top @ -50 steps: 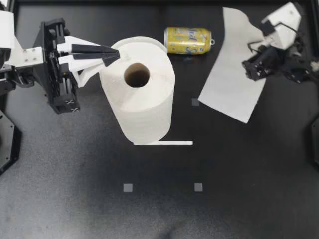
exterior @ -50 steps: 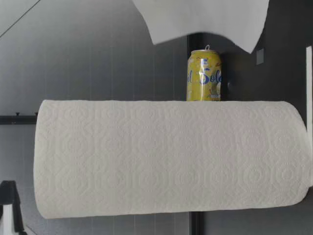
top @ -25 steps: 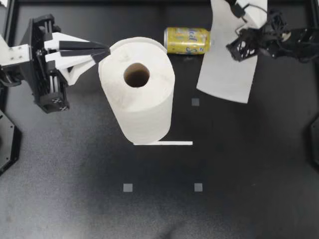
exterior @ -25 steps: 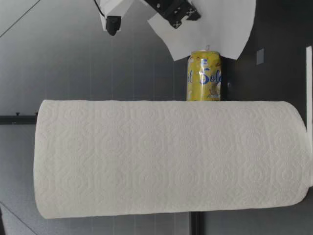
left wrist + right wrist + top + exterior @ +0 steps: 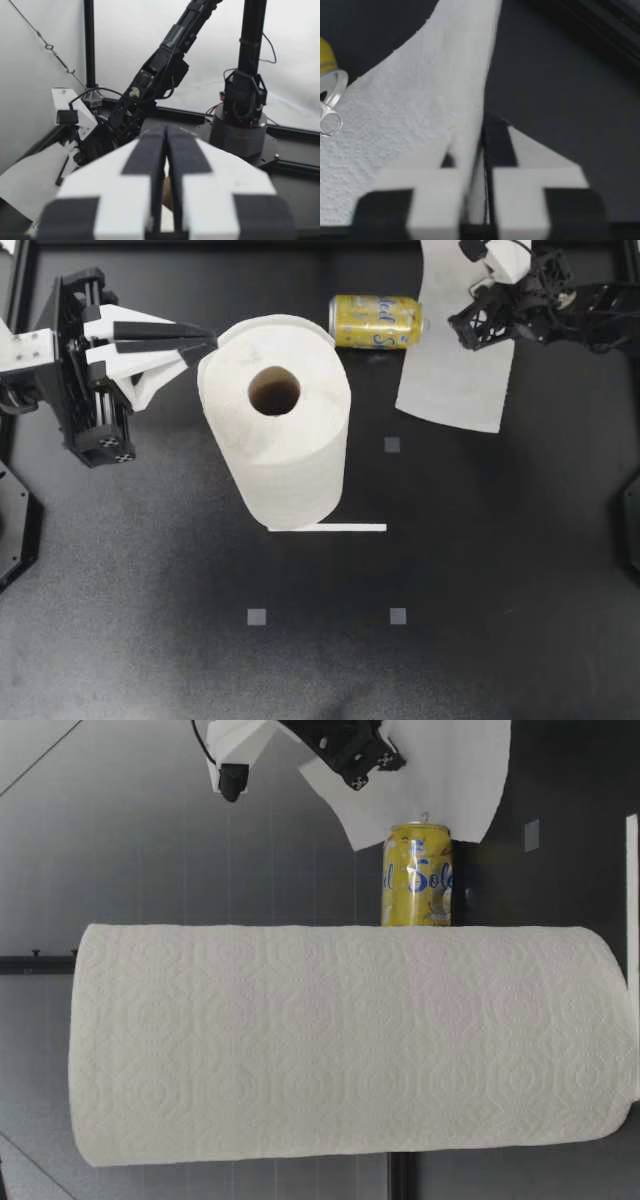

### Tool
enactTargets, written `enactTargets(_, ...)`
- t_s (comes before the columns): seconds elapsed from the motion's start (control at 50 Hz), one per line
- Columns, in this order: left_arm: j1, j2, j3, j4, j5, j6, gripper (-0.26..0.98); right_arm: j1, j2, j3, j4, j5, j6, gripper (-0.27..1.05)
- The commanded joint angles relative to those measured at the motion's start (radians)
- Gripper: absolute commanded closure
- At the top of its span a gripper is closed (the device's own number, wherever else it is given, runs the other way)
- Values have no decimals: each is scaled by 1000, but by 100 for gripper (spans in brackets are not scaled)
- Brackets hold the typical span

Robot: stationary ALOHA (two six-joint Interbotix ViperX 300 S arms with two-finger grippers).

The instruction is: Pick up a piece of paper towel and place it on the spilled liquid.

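A torn paper towel sheet (image 5: 455,365) hangs from my right gripper (image 5: 472,328) at the table's back right, its lower edge draping onto the table beside a yellow can (image 5: 377,320) that lies on its side. In the right wrist view the sheet (image 5: 420,115) runs between the nearly closed fingers of the gripper (image 5: 477,132), next to the can's top (image 5: 327,100). A small wet patch (image 5: 379,358) glistens just in front of the can. My left gripper (image 5: 208,340) is shut on nothing, its tips beside the upright towel roll (image 5: 275,430). The low view shows the sheet (image 5: 430,770) above the can (image 5: 417,875).
The big roll (image 5: 340,1045) fills most of the low view and hides the table behind it. A thin white strip (image 5: 340,528) lies at the roll's foot. The table's dark rim (image 5: 250,248) runs close behind the can.
My right arm has swung the sheet toward the can and lower, so it now hangs beside the can. My left gripper has drawn back a little from the roll.
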Motion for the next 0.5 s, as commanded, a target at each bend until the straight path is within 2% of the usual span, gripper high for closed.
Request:
enactTargets(0.0, -2, -8, -14, 2, -3, 2, 60, -8, -12, -20, 5, 12, 0, 47)
enactTargets(0.1, -2, -8, -14, 2, -5, 2, 60, -8, -20, -18, 21, 52, -8, 25)
enactTargets(0.2, -2, -8, -15, 2, -5, 2, 60, -8, -21, -9, 25, 126, -14, 11)
enactTargets(0.3, -2, -8, -15, 0, -3, 2, 60, -6, -26, 6, 29, 187, -28, 10)
enactTargets(0.48, -2, -8, -15, 2, -3, 3, 60, -6, -63, 28, 109, 281, -130, 10)
